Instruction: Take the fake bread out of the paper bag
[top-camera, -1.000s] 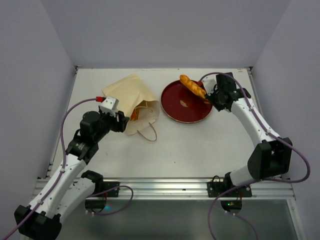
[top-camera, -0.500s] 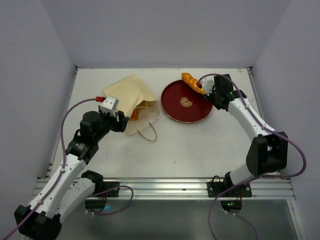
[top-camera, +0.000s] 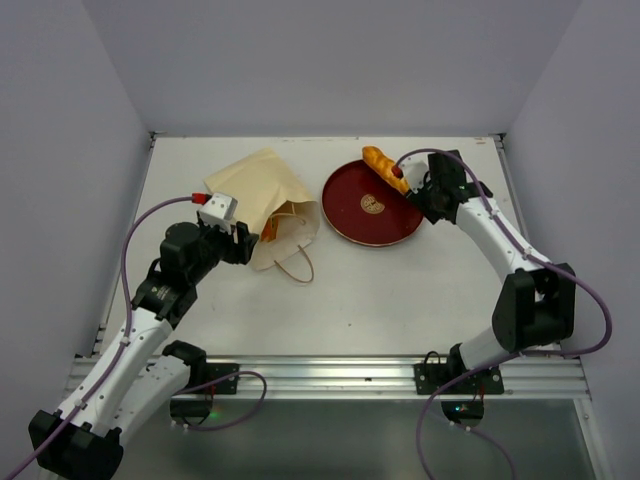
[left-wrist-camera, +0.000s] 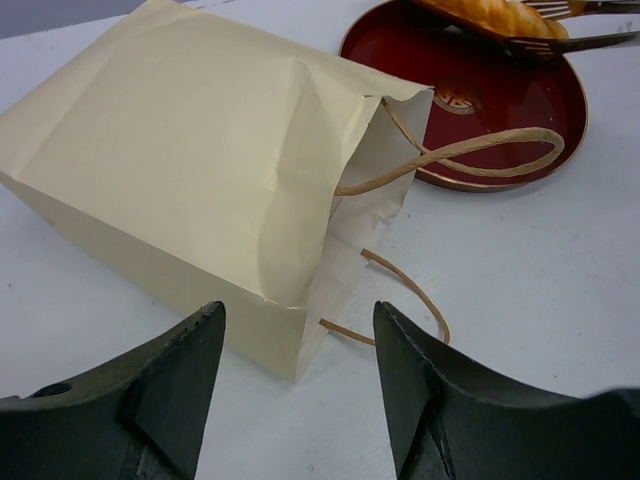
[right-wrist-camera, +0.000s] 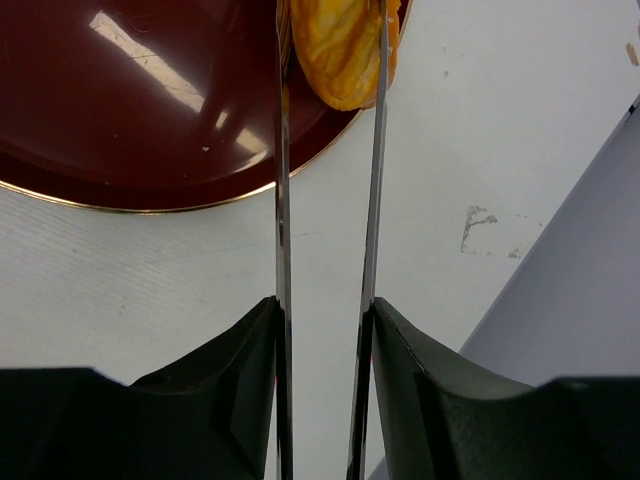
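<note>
Upper right, the right gripper's tongs flank the likely light, stiff roll (top-camera: 383, 164) mid-length on the plate (top-camera: 350, 215) rim, grip unclear; left gripper (left-wrist-camera: 300, 315) gapes empty beside the bag (left-wrist-camera: 180, 150).

Qty: 1 paper bag (top-camera: 262, 195), 1 red plate (top-camera: 350, 218), 1 long orange roll (top-camera: 384, 168), 1 unclear orange item (top-camera: 268, 231) in bag, 1 pair of tongs, 2 robot arms (L (top-camera: 150, 300), R (top-camera: 500, 235)).
</note>
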